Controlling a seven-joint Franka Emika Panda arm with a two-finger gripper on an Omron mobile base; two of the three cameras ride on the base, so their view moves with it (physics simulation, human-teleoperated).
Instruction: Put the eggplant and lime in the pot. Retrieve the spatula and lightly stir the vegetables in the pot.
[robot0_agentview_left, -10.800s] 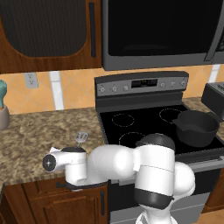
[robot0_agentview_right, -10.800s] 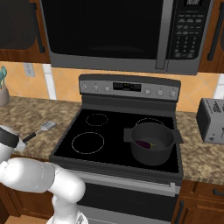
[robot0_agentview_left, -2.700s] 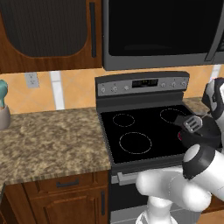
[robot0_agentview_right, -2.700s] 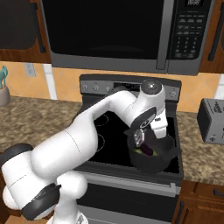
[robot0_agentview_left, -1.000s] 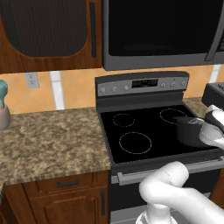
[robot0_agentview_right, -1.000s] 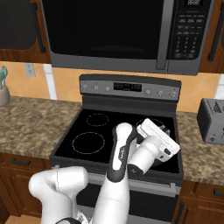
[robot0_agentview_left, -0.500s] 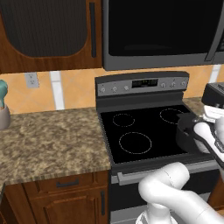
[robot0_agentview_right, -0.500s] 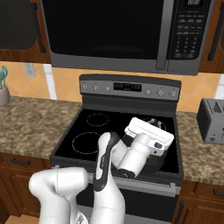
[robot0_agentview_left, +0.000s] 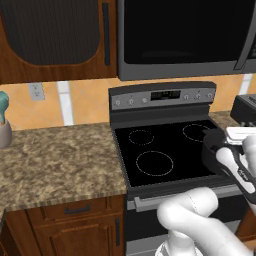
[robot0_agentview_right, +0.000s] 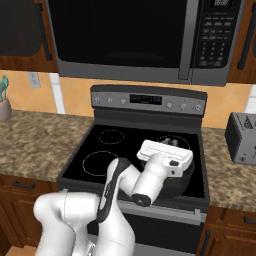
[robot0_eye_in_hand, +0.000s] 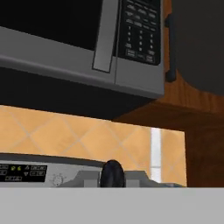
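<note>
1. My gripper (robot0_agentview_right: 172, 145) sits low over the pot (robot0_agentview_right: 186, 176) on the stove (robot0_agentview_right: 95, 150), wrist laid nearly flat, camera looking up at the microwave (robot0_eye_in_hand: 78, 39)
2. Fingers held apart, the spatula's dark handle is pinched between them, the rest of it hidden behind my hand
3. Pot is at the stove's front right burner, near the toaster (robot0_agentview_right: 241, 137); from the left base view its dark rim (robot0_agentview_left: 212, 145) pokes out beside my forearm
4. Eggplant and lime can't be seen, my hand covers the pot's inside; likely already in there
5. Step in hand looks like stirring: keep strokes small and slow, stay inside the rim, don't shove the pot off its burner
6. Keep the pinch firm, wrist steady, don't scrape the wall or flick veg out over the low side
</note>
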